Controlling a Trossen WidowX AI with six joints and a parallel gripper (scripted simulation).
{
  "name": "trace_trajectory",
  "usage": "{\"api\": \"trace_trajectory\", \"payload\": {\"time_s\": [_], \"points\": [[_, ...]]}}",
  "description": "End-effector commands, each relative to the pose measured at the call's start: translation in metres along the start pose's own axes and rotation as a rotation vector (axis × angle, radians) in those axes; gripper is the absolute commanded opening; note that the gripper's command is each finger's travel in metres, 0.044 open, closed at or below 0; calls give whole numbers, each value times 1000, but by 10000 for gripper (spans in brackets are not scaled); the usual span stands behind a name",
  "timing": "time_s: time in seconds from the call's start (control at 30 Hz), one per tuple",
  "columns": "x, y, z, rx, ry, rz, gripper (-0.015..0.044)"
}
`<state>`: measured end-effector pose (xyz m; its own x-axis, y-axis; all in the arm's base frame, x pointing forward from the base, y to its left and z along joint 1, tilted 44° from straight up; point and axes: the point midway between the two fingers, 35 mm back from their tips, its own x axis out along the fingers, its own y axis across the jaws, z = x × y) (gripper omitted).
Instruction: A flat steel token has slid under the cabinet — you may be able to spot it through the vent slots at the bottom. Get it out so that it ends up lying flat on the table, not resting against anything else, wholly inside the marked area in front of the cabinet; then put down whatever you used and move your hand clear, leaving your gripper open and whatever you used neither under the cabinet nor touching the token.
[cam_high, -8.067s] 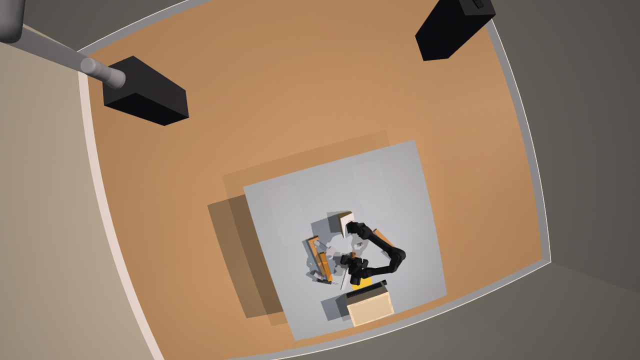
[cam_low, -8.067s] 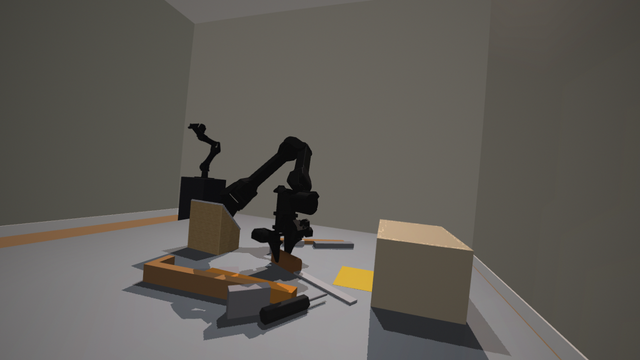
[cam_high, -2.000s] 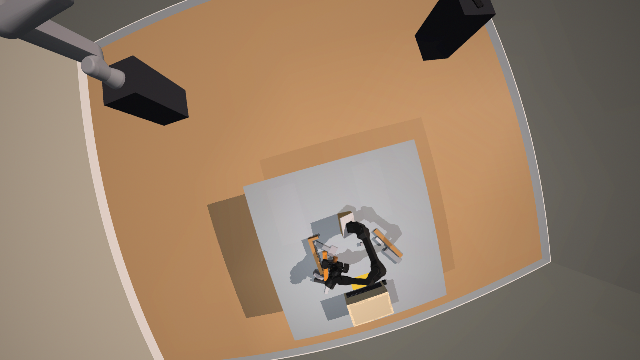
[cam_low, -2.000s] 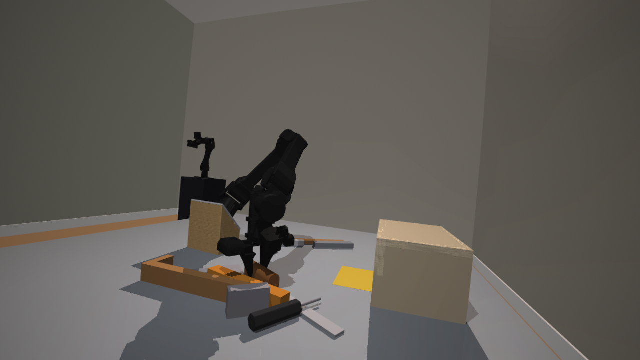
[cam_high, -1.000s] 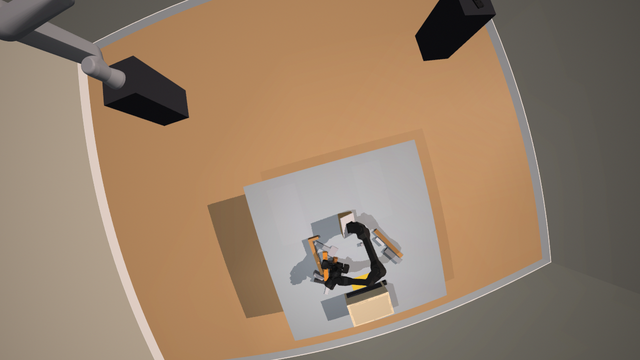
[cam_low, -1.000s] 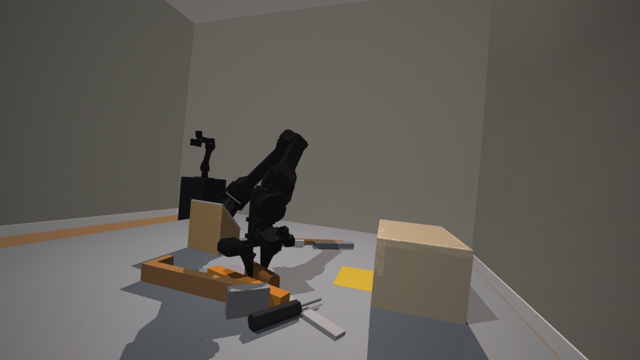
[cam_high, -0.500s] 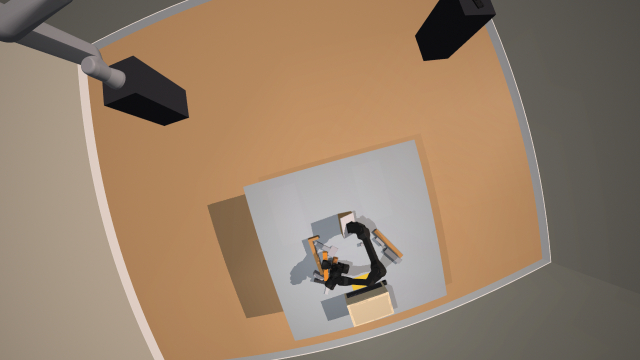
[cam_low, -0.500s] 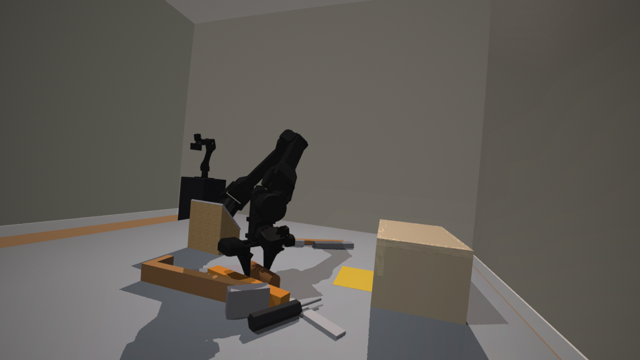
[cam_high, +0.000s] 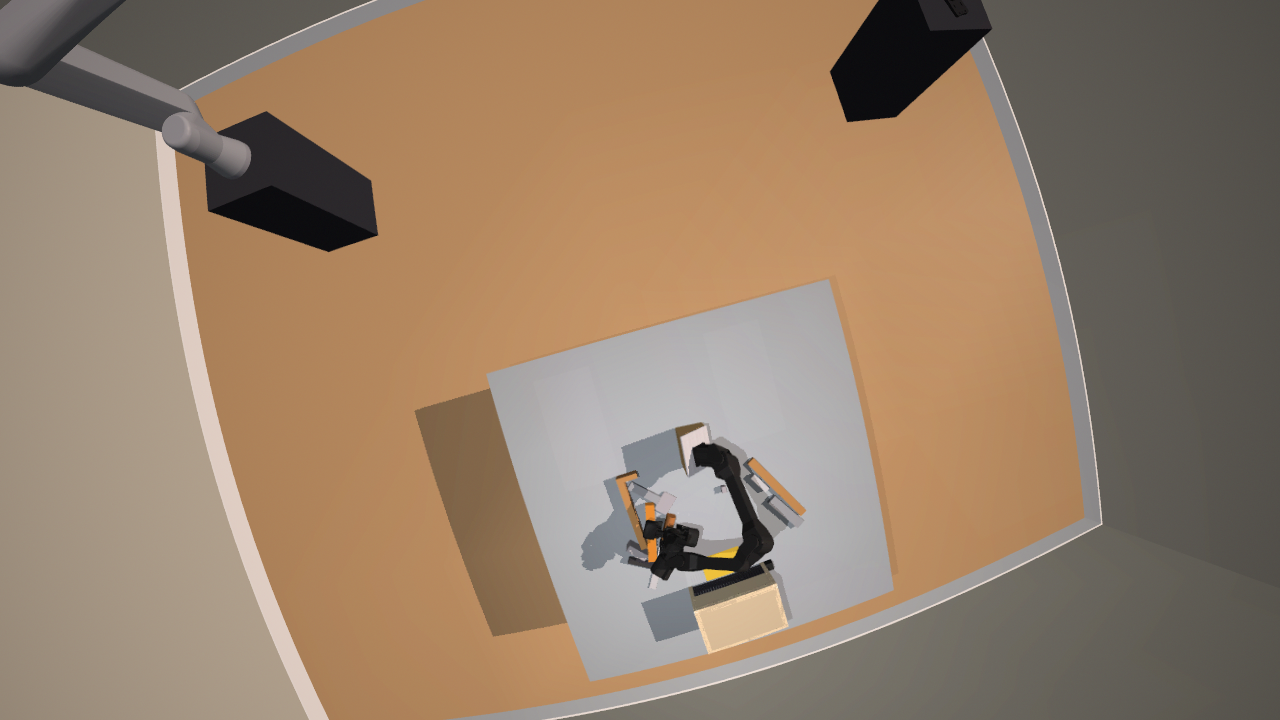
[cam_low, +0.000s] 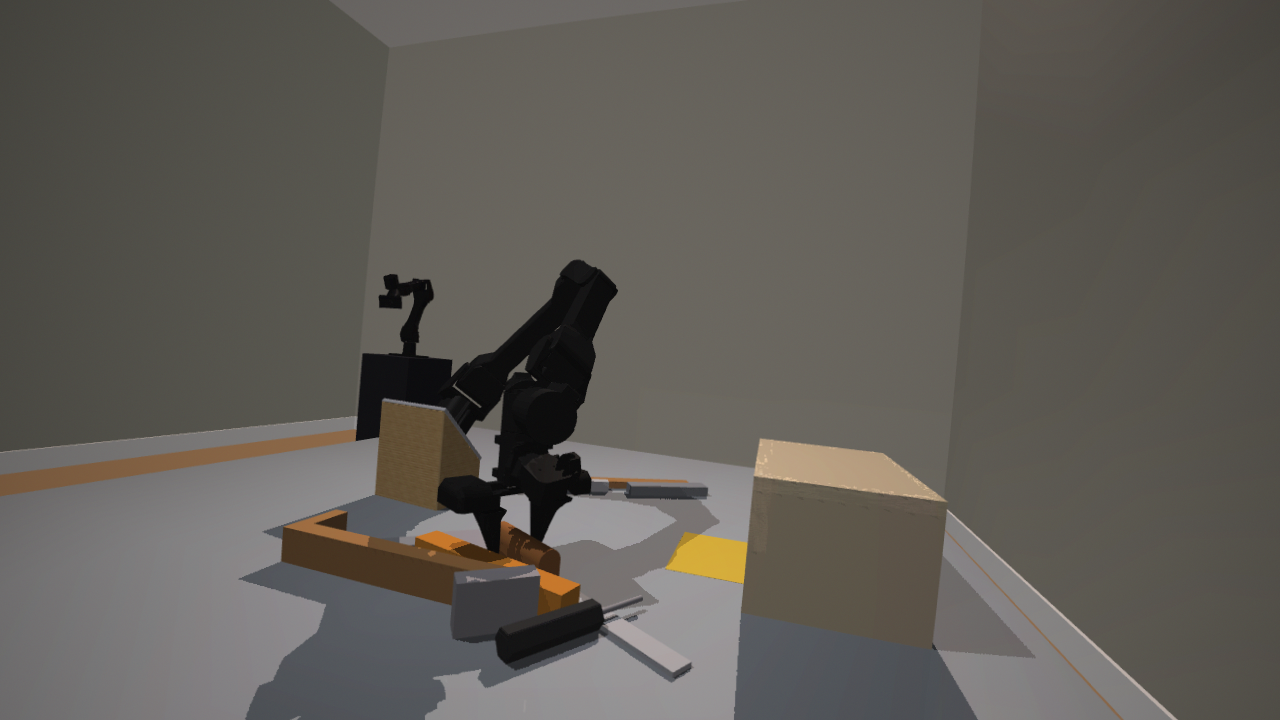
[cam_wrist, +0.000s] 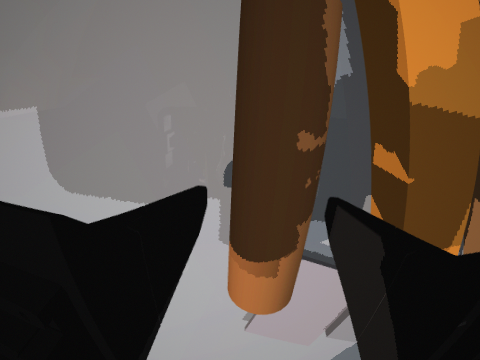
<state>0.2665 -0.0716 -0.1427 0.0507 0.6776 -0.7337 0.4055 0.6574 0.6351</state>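
My gripper (cam_high: 673, 530) (cam_low: 517, 542) (cam_wrist: 267, 202) is open, low over the table. Its fingers stand on either side of an orange-brown cylinder (cam_low: 535, 549) (cam_wrist: 275, 150), with gaps showing on both sides in the wrist view. The cylinder lies beside an orange bar (cam_low: 561, 586) (cam_wrist: 435, 150). The wooden cabinet (cam_high: 741, 617) (cam_low: 841, 559) has dark slots (cam_high: 733, 578) along its front. The yellow marked area (cam_high: 721, 572) (cam_low: 711, 557) lies in front of it, partly covered by my arm in the overhead view. I cannot make out the steel token in any view.
A longer orange bracket (cam_low: 366, 559), a grey block (cam_low: 494, 605), a black-handled tool (cam_low: 550, 631) and a pale flat bar (cam_low: 651, 648) lie near the gripper. A sloped wooden block (cam_high: 692, 449) (cam_low: 409, 454) stands by the arm's base. Another orange bar (cam_high: 775, 486) lies across the table.
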Motion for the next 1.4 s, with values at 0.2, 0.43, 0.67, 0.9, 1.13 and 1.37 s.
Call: {"api": "trace_trajectory", "payload": {"time_s": [0.2,0.43,0.67,0.9,1.13,1.37], "points": [[0,0,0,-1,0,0,132],[0,0,0,-1,0,0,85],[0,0,-1,-4,0,0,0],[0,0,-1,-5,0,-1,0],[-1,-1,-5,-5,3,-2,0],[-2,-3,-4,-41,3,-2,0]]}}
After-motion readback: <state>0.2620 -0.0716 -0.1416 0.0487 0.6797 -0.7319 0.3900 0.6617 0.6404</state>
